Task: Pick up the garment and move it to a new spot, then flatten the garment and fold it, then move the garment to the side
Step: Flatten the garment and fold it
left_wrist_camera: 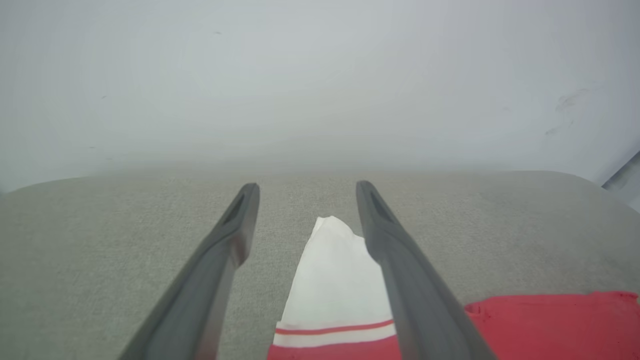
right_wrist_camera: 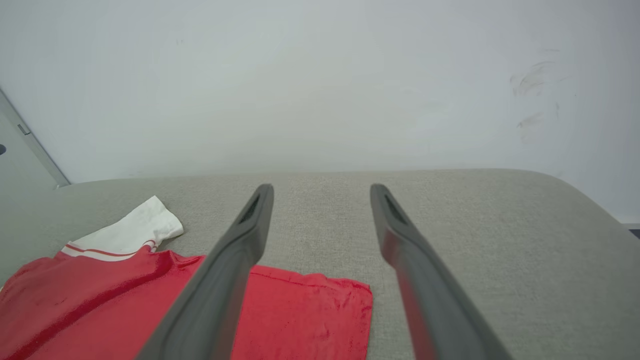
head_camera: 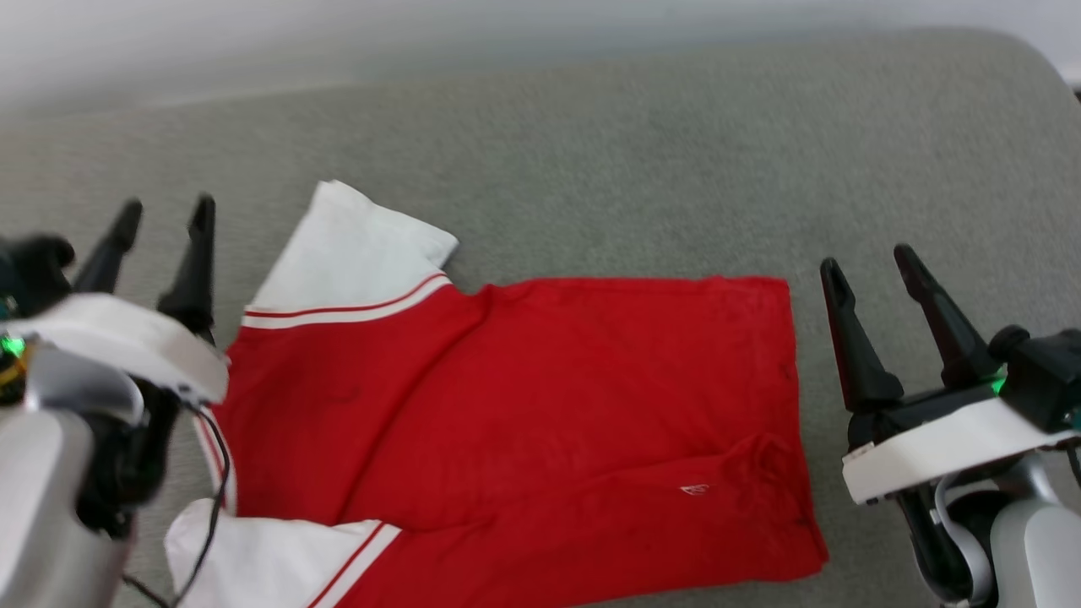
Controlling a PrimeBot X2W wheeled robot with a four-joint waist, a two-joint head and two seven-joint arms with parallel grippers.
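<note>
Both left gripper [head_camera: 166, 205] and right gripper [head_camera: 868, 258] stand spread, empty, flanking the garment [head_camera: 549, 397], judged light and limp; pinch the nearest edges.

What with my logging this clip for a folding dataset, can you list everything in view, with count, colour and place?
garment: one, red with two white sleeves and red-and-white striped trim, lying spread on the upholstered surface, sleeves toward the robot's left, hem toward its right.
upholstered surface: one, grey, under the garment.
wall: one, pale grey-white with faint scuffs, behind the surface.
left hand: one, dark fingers, open and holding nothing, beside the sleeve end of the garment.
right hand: one, dark fingers, open and holding nothing, beside the hem end.
</note>
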